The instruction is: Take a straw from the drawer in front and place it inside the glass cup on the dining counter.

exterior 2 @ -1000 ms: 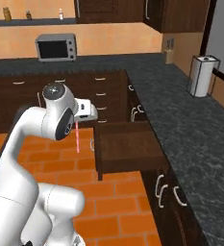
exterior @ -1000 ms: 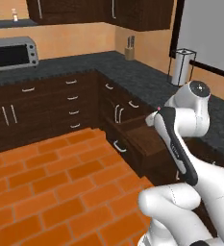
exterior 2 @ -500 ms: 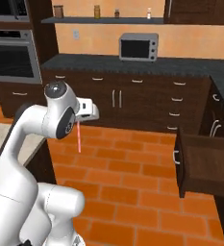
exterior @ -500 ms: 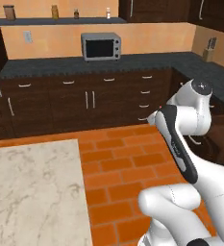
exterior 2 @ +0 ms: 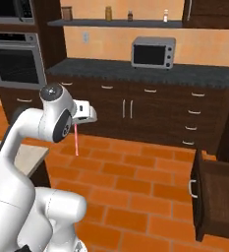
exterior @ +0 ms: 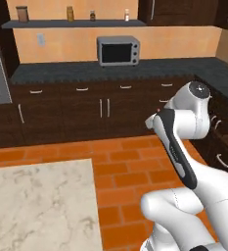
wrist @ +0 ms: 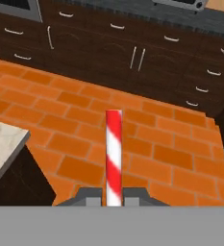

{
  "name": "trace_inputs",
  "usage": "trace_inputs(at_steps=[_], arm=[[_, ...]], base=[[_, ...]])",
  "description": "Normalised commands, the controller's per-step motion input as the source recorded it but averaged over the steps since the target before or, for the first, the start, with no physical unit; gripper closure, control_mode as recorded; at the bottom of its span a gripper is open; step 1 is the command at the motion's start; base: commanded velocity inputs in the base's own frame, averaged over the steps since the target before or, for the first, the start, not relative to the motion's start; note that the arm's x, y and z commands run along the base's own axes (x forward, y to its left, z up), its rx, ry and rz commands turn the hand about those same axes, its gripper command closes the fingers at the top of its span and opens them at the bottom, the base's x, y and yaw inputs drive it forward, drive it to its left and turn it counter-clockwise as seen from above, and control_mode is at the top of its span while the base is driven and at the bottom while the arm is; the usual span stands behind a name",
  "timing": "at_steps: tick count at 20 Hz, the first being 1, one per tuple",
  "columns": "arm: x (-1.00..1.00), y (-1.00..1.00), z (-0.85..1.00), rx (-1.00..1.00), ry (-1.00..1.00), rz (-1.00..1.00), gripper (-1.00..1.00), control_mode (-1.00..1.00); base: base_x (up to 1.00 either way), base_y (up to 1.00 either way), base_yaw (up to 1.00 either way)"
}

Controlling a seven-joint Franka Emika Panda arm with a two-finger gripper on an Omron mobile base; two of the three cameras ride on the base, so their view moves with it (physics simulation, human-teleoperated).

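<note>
We see the gripper [wrist: 113, 196] clamped on the red-and-white striped straw [wrist: 113, 153], which hangs straight down over the orange brick floor [wrist: 156, 144]. The drawer [exterior 2: 216, 197] stands open at far right; a corner of the dining counter [exterior: 37, 206] lies lower left.

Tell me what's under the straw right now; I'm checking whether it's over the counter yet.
Under the straw, shut in the gripper, lies orange brick floor. The dining counter corner sits off to the side, not beneath it. The spot directly below the tip is hidden by the straw.
</note>
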Motion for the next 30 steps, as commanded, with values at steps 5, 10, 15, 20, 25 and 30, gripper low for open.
trace_inputs(at_steps=[5,10,15,20,25,30], arm=[[0.0,0.0,0.0,0.0,0.0,0.0,1.0,1.0],[0.0,0.0,0.0,0.0,0.0,0.0,1.0,1.0],[0.0,0.0,0.0,0.0,0.0,0.0,1.0,1.0],[0.0,0.0,0.0,0.0,0.0,0.0,1.0,1.0],[0.0,0.0,0.0,0.0,0.0,0.0,1.0,1.0],[0.0,0.0,0.0,0.0,0.0,0.0,1.0,1.0]], base=[[1.0,0.0,0.09],[1.0,0.0,0.14],[1.0,0.0,0.2],[1.0,-0.01,0.35],[0.81,0.0,0.6],[0.61,0.0,0.84]])
